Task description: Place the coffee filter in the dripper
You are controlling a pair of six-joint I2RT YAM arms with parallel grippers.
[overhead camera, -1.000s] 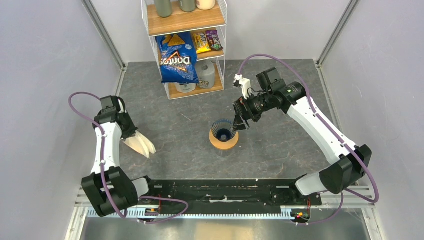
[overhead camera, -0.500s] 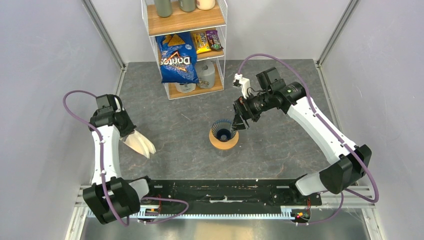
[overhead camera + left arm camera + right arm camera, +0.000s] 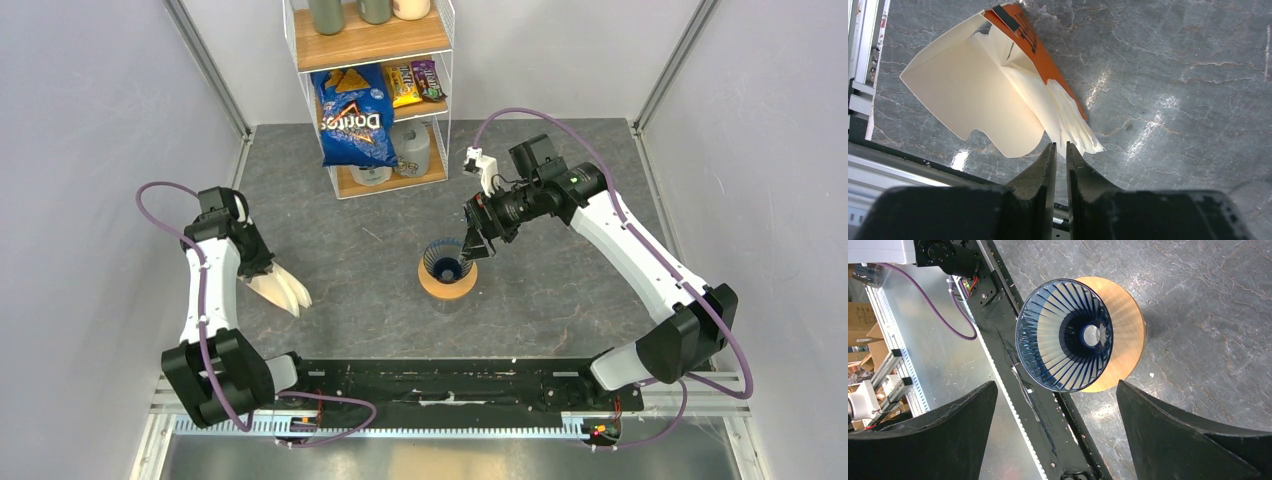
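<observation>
— So, how far along is it?

— Barely started, I'd judge. The dripper (image 3: 1043, 347) is empty: its dark blue ribs run bare down to the hole at the bottom, with no paper inside.

— And the coffee filter?

— Not picked up. I cannot tell a single sheet apart. All the paper lies at the left side of the table (image 3: 560, 290), well away from the dripper: a fanned bundle of cream filters (image 3: 1068, 120) spilling from an opened orange pack (image 3: 1038, 55), with a broad cream flap (image 3: 963, 95) spread beside it.

— What are the grippers doing?

— The left gripper (image 3: 1061, 146) hangs just short of the bundle's fanned edge, its fingers only a narrow slit apart and with nothing between them. The right gripper (image 3: 474, 243) hovers at the dripper, spread wide and empty.

— So what remains?

— Nearly everything, by my reckoning: part one sheet from the bundle, carry it across, open it into a cone and seat it.

— How does the dripper stand?

— Upright on a round wooden ring (image 3: 1125, 330), wide rim up, see-through and glossy.

— And the paper?

— Thin, limp, with its layers pressed close. Pinching only one looks fiddly.
</observation>
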